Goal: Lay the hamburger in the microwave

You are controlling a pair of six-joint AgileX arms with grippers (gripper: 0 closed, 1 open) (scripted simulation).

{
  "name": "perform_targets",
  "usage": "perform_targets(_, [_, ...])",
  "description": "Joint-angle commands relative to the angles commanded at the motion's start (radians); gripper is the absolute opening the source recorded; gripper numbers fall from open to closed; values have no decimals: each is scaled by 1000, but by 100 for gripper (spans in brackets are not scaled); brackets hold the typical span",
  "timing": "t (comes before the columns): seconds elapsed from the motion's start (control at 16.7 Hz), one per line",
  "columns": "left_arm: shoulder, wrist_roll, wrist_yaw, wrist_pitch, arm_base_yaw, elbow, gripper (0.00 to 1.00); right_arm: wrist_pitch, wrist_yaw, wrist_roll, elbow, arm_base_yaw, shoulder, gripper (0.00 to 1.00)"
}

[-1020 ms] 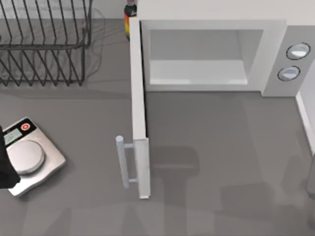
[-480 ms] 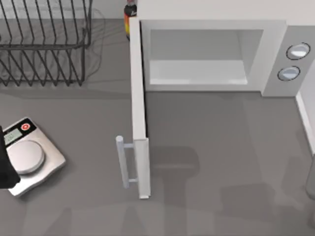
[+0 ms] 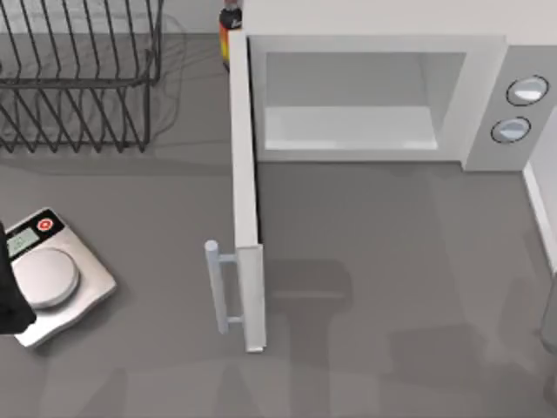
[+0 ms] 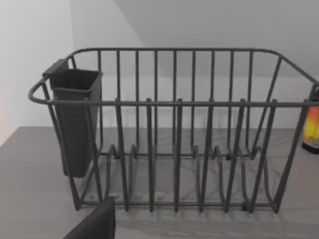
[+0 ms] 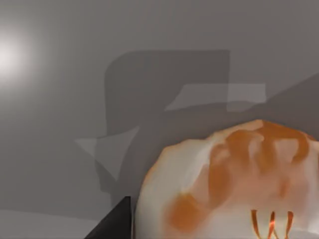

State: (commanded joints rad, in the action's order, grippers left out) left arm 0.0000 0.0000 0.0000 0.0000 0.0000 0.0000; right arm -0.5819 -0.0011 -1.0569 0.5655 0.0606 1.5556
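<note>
Going left to right in the top view: the wire rack point(image 3: 78, 74) sits in the upper left of the frame, a kitchen scale point(image 3: 54, 277) lies at the left edge lower down, and a dark bit of my left arm point(image 3: 9, 300) pokes in right beside it, parked. The left wrist view just stares at that rack and a sliver of the bottle point(image 4: 311, 124) at its far end, so I can't tell whether the left jaws are spread or pressed together. In the middle, the microwave point(image 3: 383, 96) has its door point(image 3: 245, 200) swung wide open toward the lower part of the frame, and the pale cavity looks bare. Over on the right side, the right wrist view has the hamburger point(image 5: 234, 184) looming huge right under the camera, with a dark finger point(image 5: 117, 221) next to it and grey tabletop point(image 5: 75, 99) behind. Can't honestly tell if those jaws are pinching it yet or hanging around it. My read: we're at the pick-up stage, door already sorted. Next move needs a firm grip on the bun, a lift, then a carry across to the open cavity without clipping the door.
</note>
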Motion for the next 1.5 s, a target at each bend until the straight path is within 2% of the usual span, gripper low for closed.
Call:
perform_targets(0.06, [0,0,0,0,0,0,100,0,0,0,0,0,0,0])
perform_targets(0.12, [0,0,0,0,0,0,100,-111,-5,19,49,-1,-69,0])
perform_targets(0.36, [0,0,0,0,0,0,100,-185,-6,13,105,-1,-94,0])
perform_targets(0.66, [0,0,0,0,0,0,100,-465,-6,9,261,-5,-185,0])
perform_targets(0.84, [0,0,0,0,0,0,100,-564,-5,10,330,-5,-235,0])
perform_targets(1.26, [0,0,0,0,0,0,100,-565,-1,23,345,6,-234,0])
perform_targets(1.5, [0,0,0,0,0,0,100,-418,51,141,415,121,-138,0])
